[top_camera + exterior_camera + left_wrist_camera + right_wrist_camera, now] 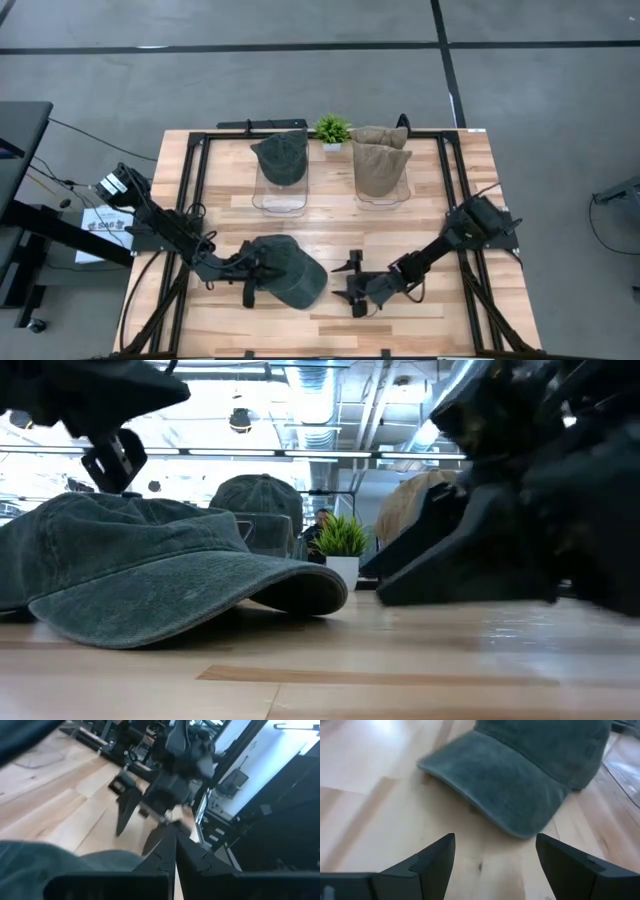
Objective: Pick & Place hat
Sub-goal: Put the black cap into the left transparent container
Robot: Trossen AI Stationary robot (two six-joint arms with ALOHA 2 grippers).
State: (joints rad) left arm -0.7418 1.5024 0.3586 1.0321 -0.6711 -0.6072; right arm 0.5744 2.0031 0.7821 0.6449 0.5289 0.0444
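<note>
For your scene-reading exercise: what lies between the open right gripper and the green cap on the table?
Only bare wooden table separates the right gripper from the green cap, seen in the right wrist view.

The wooden bench (pixel 330 220), framed by black rails, stands on a grey floor (pixel 250 70) crossed by dark seam lines. A dark desk (pixel 15 140) sits off one side, with black cables (pixel 85 130) trailing over the floor nearby. Seen level across the benchtop, the room behind is brightly lit, with exposed ceiling ducts (pixel 310 390) and horizontal framing overhead.
</note>
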